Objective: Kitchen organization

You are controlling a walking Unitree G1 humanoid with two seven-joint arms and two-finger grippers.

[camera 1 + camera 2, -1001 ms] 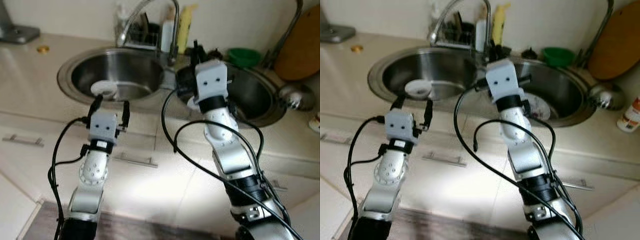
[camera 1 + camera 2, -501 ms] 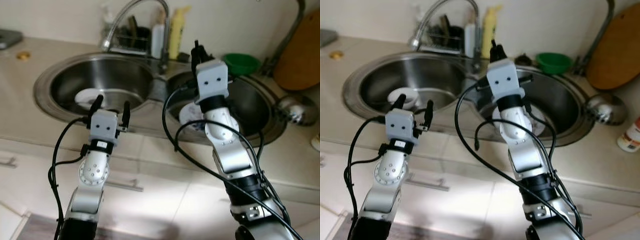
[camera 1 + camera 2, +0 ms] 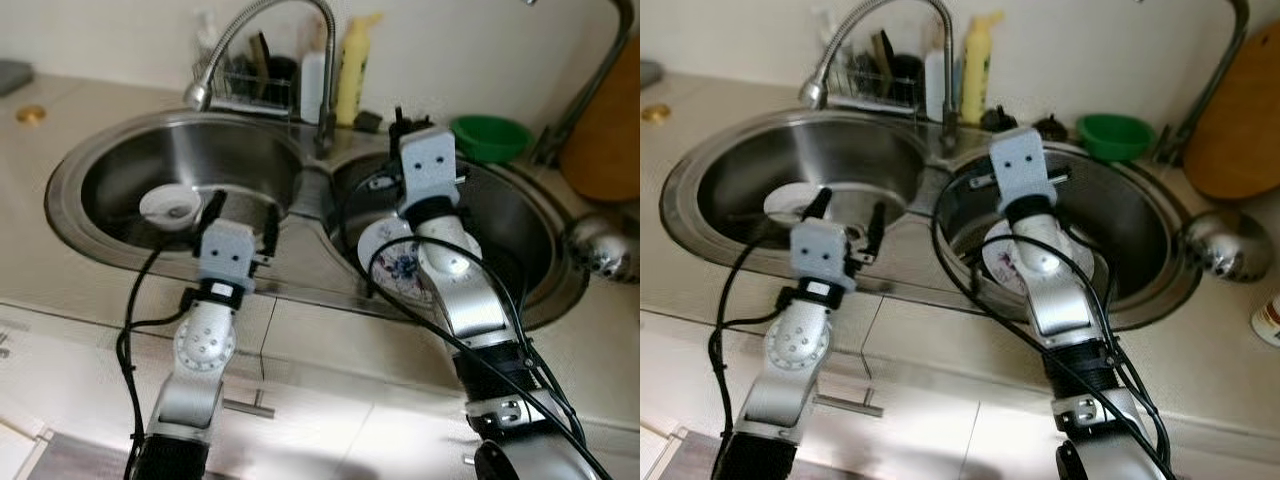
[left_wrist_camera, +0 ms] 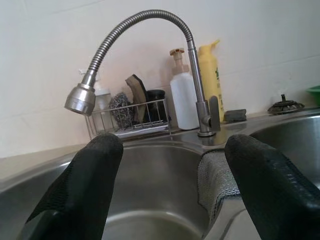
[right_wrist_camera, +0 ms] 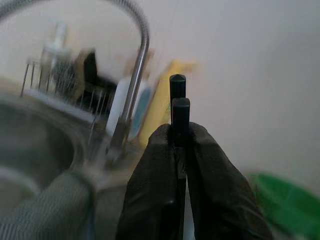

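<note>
Double steel sink ahead, faucet arching over the divider. Left gripper held at the near rim of the left basin, fingers spread wide and empty. Right gripper raised over the far side of the right basin, fingers pressed together and empty, seen blurred from the right wrist. White disc in the left basin; patterned plate in the right basin. Grey cloth on the divider, from the left wrist.

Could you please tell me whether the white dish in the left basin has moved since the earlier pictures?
No. The white dish lies at the same spot on the left basin floor; the camera shifted, not the dish.
</note>
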